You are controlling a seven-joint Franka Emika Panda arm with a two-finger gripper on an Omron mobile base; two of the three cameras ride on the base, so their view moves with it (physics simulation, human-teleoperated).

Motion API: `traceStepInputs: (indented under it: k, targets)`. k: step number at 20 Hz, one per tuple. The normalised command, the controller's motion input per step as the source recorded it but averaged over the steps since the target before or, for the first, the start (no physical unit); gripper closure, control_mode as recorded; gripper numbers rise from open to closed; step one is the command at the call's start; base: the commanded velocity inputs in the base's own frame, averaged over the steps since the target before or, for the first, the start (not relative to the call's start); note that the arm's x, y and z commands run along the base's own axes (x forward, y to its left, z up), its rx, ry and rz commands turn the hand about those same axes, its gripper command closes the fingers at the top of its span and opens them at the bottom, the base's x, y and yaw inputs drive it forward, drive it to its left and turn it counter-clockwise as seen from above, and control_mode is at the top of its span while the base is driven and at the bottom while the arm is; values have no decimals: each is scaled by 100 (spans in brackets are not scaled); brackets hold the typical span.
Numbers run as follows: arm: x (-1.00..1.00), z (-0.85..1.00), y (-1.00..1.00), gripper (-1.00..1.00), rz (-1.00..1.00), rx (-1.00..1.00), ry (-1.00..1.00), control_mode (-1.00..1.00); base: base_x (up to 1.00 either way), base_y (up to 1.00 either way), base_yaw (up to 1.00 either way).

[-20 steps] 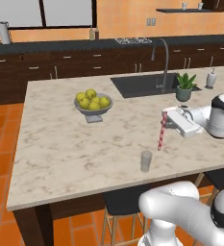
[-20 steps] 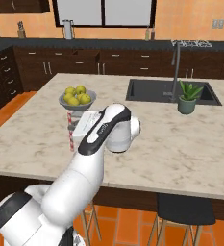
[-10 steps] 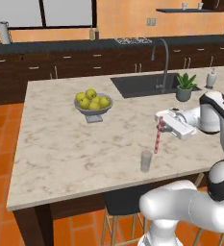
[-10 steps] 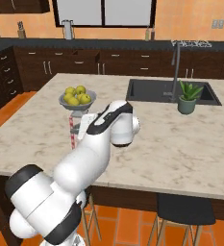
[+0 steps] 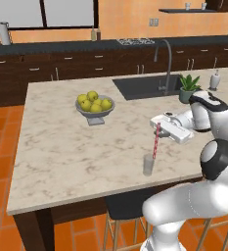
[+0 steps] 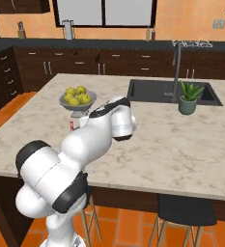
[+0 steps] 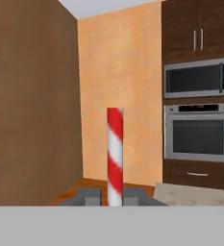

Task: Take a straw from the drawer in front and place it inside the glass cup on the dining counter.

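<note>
On the dining counter (image 5: 61,147): fruit bowl (image 5: 95,105) toward the left, sunken sink (image 5: 145,86) behind at right, potted plant (image 5: 189,87) beside the sink. Glass cup (image 5: 148,165) near the front edge, just left of the lower end of the straw (image 5: 156,141) hanging from the gripper (image 5: 157,124).

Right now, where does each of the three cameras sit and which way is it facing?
Left base view: behind-left, looking down over the pale marbled dining counter; arm rises lower right, gripper holding the red-and-white striped straw near the small glass cup.
Right base view: behind-right; arm lower left.
Hand view: on the hand, facing a wall oven; fingertips.
Both base views share the bowl of yellow fruit.
</note>
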Motion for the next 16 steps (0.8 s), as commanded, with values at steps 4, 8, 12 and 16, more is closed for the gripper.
traceStepInputs:
  k: [4,8,12,16]
  targets:
    - [34,-19,4,100,13,0,-3,-100,0,0,0]
    - [42,-11,0,100,13,0,-7,-100,0,0,0]
    - [11,-13,0,100,13,0,-6,-100,0,0,0]
    - [-2,-11,-6,100,13,0,-7,-100,0,0,0]
